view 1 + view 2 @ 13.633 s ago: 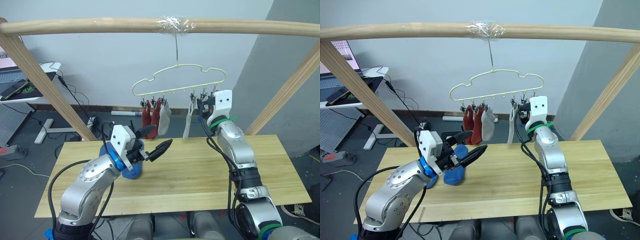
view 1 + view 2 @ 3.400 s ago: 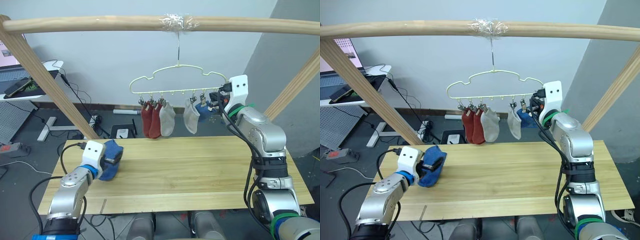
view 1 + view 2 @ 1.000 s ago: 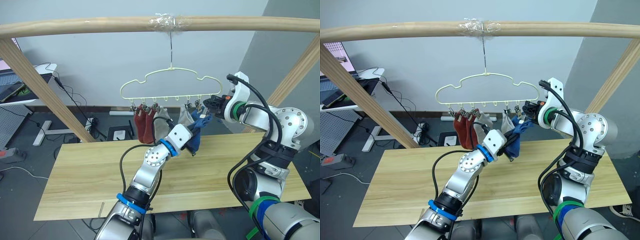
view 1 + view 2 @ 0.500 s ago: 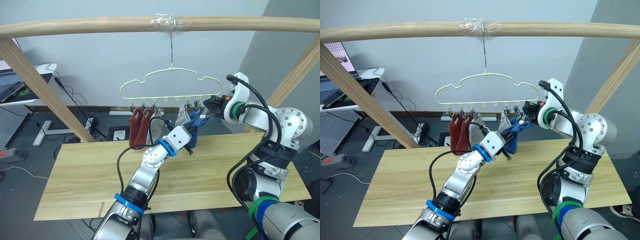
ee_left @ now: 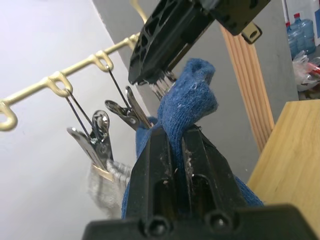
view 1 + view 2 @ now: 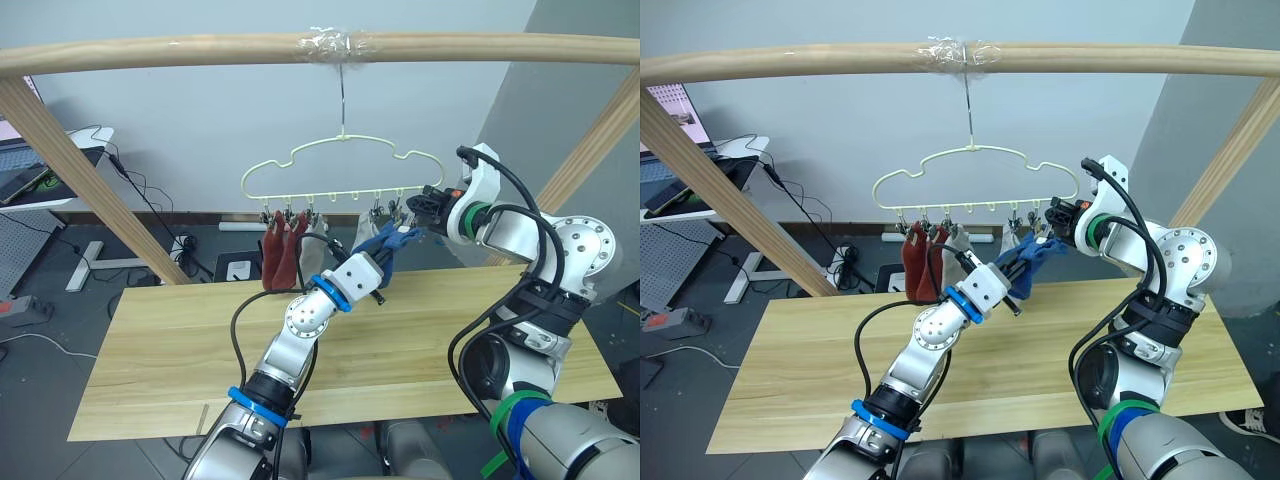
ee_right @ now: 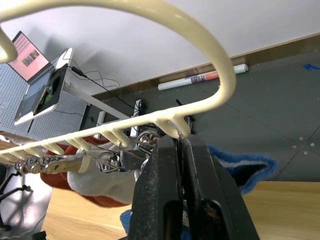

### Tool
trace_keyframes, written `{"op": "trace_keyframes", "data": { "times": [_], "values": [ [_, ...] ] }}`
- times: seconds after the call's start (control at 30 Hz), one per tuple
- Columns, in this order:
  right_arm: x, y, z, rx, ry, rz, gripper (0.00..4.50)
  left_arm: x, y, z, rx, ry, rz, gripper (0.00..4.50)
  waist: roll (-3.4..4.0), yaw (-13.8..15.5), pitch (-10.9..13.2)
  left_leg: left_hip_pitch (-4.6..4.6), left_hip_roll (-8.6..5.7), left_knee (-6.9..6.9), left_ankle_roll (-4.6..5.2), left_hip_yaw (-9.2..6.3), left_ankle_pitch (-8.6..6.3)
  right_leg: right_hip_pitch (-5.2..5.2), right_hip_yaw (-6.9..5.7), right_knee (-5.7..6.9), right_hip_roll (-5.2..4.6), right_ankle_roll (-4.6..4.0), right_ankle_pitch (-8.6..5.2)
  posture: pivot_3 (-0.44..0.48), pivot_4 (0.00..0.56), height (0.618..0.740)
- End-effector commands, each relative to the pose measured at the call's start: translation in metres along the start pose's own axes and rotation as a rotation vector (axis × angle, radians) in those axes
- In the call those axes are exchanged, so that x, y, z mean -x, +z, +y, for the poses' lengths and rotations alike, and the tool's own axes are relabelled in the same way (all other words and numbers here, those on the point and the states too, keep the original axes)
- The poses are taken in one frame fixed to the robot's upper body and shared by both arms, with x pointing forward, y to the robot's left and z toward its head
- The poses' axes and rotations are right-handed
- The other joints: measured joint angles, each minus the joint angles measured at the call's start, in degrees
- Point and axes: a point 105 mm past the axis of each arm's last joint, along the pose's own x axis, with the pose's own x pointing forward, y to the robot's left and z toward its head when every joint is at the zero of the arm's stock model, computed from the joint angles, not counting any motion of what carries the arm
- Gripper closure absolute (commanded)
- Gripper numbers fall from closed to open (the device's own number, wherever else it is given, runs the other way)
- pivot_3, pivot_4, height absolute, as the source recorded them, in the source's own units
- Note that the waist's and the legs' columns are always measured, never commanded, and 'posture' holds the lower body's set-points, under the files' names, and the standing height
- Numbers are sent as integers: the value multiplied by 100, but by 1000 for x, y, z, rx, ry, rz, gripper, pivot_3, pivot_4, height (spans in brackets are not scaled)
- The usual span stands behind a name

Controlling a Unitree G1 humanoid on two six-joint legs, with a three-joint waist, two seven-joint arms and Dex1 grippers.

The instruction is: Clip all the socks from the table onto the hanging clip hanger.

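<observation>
A pale yellow-green clip hanger (image 6: 300, 158) hangs from the wooden rail. Two rust red socks (image 6: 275, 258) and two light grey socks (image 6: 362, 236) hang from its clips. My left gripper (image 6: 388, 252) is shut on a blue sock (image 6: 393, 238), holding it up just under the right-end clips (image 5: 161, 89). The sock's bunched tip (image 5: 192, 100) pokes out past my fingers (image 5: 165, 150) and touches the clip. My right gripper (image 6: 426, 200) is shut, pinching the last clip (image 7: 146, 141) at the hanger's right end. More blue fabric (image 7: 250, 170) shows below it. The table (image 6: 150, 350) lies beneath.
The round wooden rail (image 6: 200, 48) crosses overhead, with slanted posts at the left (image 6: 90, 180) and right (image 6: 590, 145). A desk with a laptop (image 6: 25, 180) stands beyond the table's left end, with cables on the floor behind.
My left gripper has raised the blue sock up and to the right, to the clip that the right gripper pinches. The red socks swung a little left. The right gripper has turned and closed.
</observation>
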Motion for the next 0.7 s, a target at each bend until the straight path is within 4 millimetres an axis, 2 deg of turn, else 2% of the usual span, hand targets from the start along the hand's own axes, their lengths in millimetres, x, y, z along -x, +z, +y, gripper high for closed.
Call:
{"op": "trace_keyframes", "data": {
  "times": [0.03, 0.1, 0.27, 0.57, 0.67, 0.7],
  "values": [
    [2, 10, 1, -48, 9, -32, 4500, 0, 11, 1, -36, 13, -57, 4461, 0, 0, 0, 0, 0, 0, 0, 0, 0, 0, 0, 1, 0, 0, 0, -147, 142, 740],
    [0, 12, 1, -131, 19, -42, 4500, 2, 11, 2, -49, 26, -58, 4461, 0, -5, 0, 1, 0, 0, 0, 1, 0, 0, 1, 1, 0, 0, 0, -147, 142, 740],
    [-2, 11, 5, -186, 39, -40, 4500, 0, 12, 4, -59, 49, -66, 4461, 0, -5, 0, -1, 0, 0, 0, -1, 0, 0, -1, 0, 0, -1, 0, -153, 145, 740],
    [-1, 7, 11, -206, 57, -33, 4500, -6, 12, 1, -86, 42, -62, 4461, 0, -30, 0, -2, 0, 0, 1, 0, 0, 0, 0, 0, 0, 0, 0, -159, 147, 740],
    [1, 5, 17, -151, 91, -20, 4500, -8, 13, 0, -83, 40, -65, 4461, 1, -51, 1, -3, 0, -1, 1, 0, 0, 0, 0, -2, 0, 0, 0, -156, 146, 740],
    [2, 4, 18, -126, 96, -14, 4243, -8, 13, 0, -77, 37, -66, 4488, 1, -52, 1, -4, 0, -1, 1, 0, 0, 0, 0, -3, 0, 0, 0, -156, 146, 740]
  ]
}}
